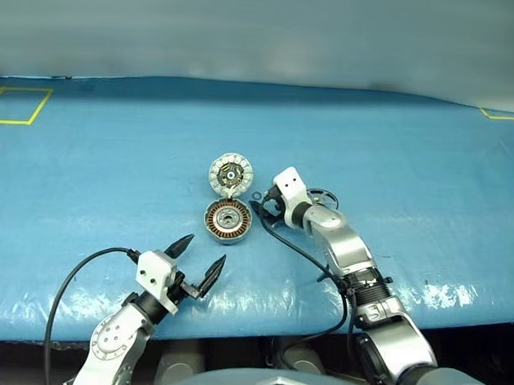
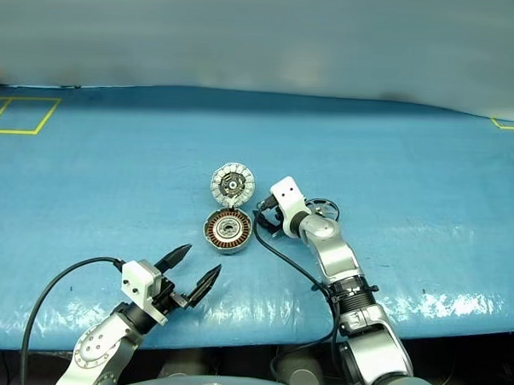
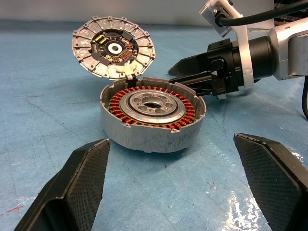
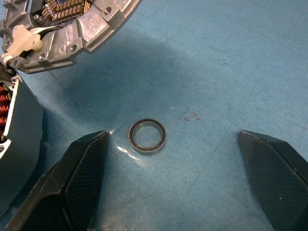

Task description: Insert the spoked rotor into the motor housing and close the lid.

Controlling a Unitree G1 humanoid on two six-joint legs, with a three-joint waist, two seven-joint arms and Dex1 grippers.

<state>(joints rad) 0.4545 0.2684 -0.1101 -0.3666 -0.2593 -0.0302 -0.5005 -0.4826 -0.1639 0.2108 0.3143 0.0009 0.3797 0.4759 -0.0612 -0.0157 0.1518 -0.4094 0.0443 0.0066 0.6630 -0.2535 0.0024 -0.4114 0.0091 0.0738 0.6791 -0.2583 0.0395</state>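
The motor housing is a short drum with copper windings around a silver hub, standing mid-table. Its lid leans up at the drum's far rim, ribbed face showing. The spoked rotor, a dark spoked ring, lies flat on the table, partly hidden behind my right wrist. My right gripper is open just right of the housing, and a small dark ring lies on the table between its fingers. Near the table's front edge my left gripper is open and empty, pointing at the housing.
The table is covered in blue sheeting. Yellow tape squares mark its far left and far right corners. A black cable trails along my right arm beside the housing.
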